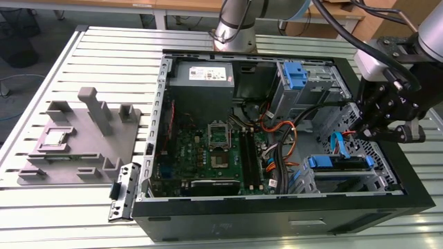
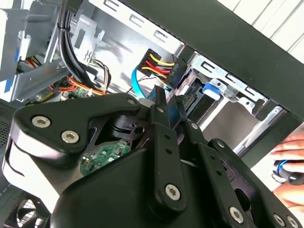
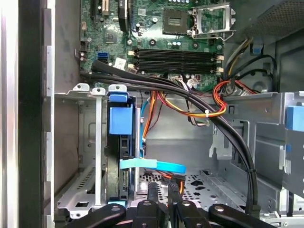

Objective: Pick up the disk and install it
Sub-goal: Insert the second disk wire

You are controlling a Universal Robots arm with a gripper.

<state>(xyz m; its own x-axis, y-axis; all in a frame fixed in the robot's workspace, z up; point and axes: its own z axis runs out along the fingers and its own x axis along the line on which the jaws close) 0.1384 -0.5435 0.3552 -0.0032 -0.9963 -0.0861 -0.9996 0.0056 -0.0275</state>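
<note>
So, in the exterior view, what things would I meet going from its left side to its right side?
Grey fixture block on the table → green motherboard inside the open computer case → blue-framed disk seated in its bay → the arm's black claw above the case's right wall.

Computer case finished in matt black metal; drive cage formed of bare grey sheet metal; disk edged in glossy blue plastic.

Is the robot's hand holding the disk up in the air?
No. In the exterior view the disk already sits in its metal bay inside the computer case, and the gripper hovers above it with a black power connector in it.
</note>
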